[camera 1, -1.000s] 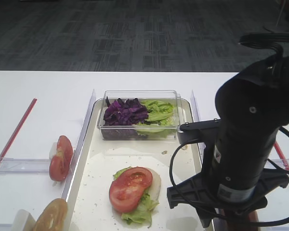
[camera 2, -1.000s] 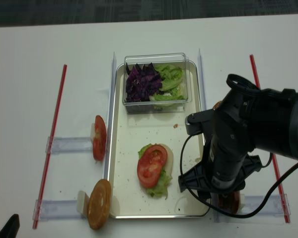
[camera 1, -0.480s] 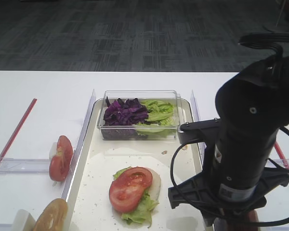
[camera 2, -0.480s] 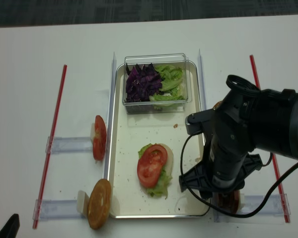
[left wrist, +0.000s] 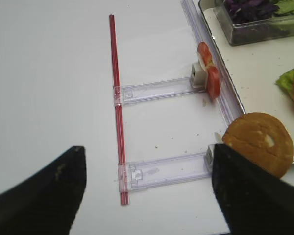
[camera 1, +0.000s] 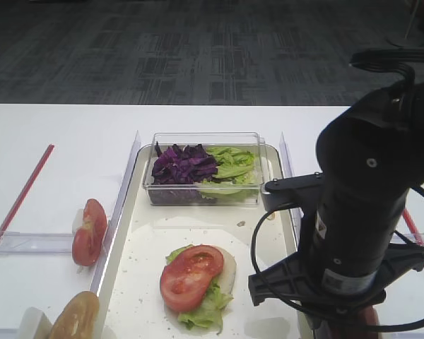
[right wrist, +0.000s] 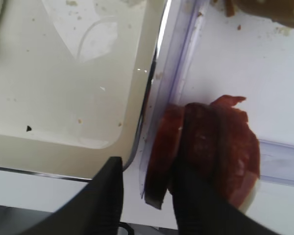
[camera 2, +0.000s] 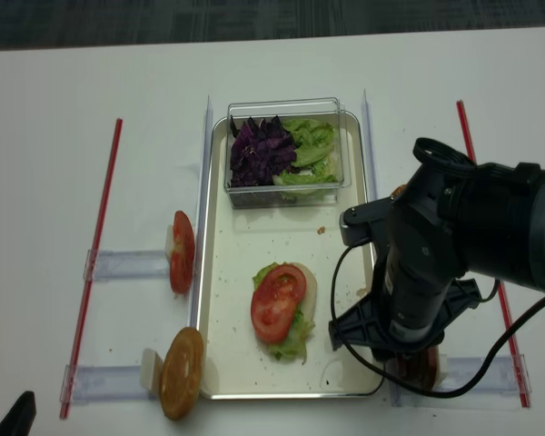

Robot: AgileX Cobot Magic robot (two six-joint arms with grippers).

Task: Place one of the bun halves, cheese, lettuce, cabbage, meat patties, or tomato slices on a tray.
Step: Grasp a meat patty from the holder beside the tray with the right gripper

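Meat patties (right wrist: 220,152) stand on edge in a clear holder just right of the tray (right wrist: 63,112). My right gripper (right wrist: 149,171) straddles the leftmost slice (right wrist: 161,156): one finger sits between the slices and the other stands clear of it by the tray's corner, so it is still open. The right arm (camera 2: 418,272) hides this in the high views. In the tray (camera 2: 236,272) a tomato slice (camera 2: 277,302) lies on lettuce. My left gripper (left wrist: 147,196) is open and empty near a bun half (left wrist: 259,142) and tomato slices (left wrist: 208,73).
A clear box at the tray's far end holds cabbage (camera 2: 259,150) and lettuce (camera 2: 311,145). Red strips (camera 2: 95,263) and clear rails (camera 2: 127,265) lie on the white table on both sides. A seeded brown bun edge (right wrist: 269,10) shows beyond the meat.
My right gripper's jaws have narrowed around the meat slice and the arm has sunk slightly. The left arm and the food have not moved.
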